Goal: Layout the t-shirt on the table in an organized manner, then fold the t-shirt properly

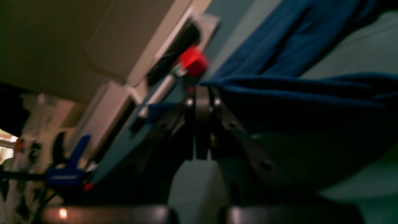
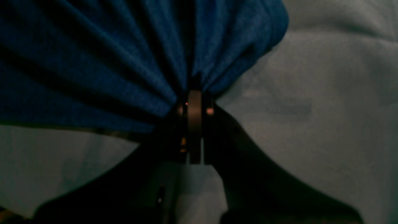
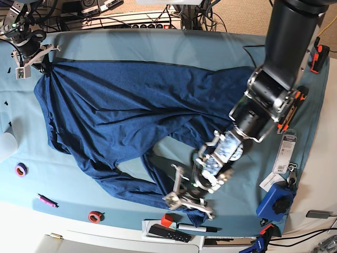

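The biggest risk from here is the shirt slipping out of one pinch if the two arms pull apart to stretch it: each claw seems to hold only a small bunch of soft knit, and a hard or uneven tug could free one end and let the cloth fall back in a heap. A second risk is that pulling drags the teal cover of the worktop along with the shirt, wrinkling it under the garment. Near the front edge the loose bits, a red block, a marker and a black remote, lie just beside the left claw, so a low sweep there could knock them off. The shirt lies spread but rumpled across the middle of the worktop, one long sleeve trailing toward the front edge, and it is not yet flat. The left claw is closed tight on a fold of the shirt at the near end; its wrist view shows the jaws together with blue cloth drawn over them. The right claw, at the far corner, is likewise closed, and its wrist view shows pleats of blue cloth fanning out from between the jaws.
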Action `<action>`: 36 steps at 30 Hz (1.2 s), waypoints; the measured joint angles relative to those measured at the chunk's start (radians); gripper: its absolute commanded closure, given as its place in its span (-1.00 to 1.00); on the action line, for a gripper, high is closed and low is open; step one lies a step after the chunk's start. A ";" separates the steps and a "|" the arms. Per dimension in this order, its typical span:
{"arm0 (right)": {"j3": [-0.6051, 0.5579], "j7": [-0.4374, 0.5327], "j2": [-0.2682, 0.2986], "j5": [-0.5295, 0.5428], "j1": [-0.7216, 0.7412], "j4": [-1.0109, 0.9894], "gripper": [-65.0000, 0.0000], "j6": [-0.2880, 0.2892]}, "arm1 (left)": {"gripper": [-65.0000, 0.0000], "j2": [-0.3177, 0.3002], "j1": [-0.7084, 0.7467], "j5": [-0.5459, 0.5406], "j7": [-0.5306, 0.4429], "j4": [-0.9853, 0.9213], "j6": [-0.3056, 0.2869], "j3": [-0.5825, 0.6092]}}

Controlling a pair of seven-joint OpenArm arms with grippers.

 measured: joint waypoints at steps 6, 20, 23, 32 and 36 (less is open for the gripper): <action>0.000 0.000 0.000 0.000 0.000 0.000 1.00 0.000 | 1.00 -0.090 -0.042 0.001 0.002 0.000 0.001 0.000; 0.000 -0.001 0.000 0.001 0.000 0.000 1.00 0.000 | 1.00 -0.284 -0.151 -0.082 -0.002 0.002 0.042 0.001; 0.000 0.000 0.000 0.002 0.000 0.000 1.00 0.000 | 1.00 -0.312 -0.177 -0.082 0.000 0.002 0.038 0.002; 0.000 0.000 0.000 0.016 0.000 0.000 1.00 0.004 | 1.00 -0.381 -0.316 -0.186 -0.003 0.005 -0.063 0.002; 0.000 0.000 0.000 0.008 0.003 0.000 1.00 0.002 | 1.00 -0.425 -0.364 -0.278 0.000 0.006 -0.104 0.002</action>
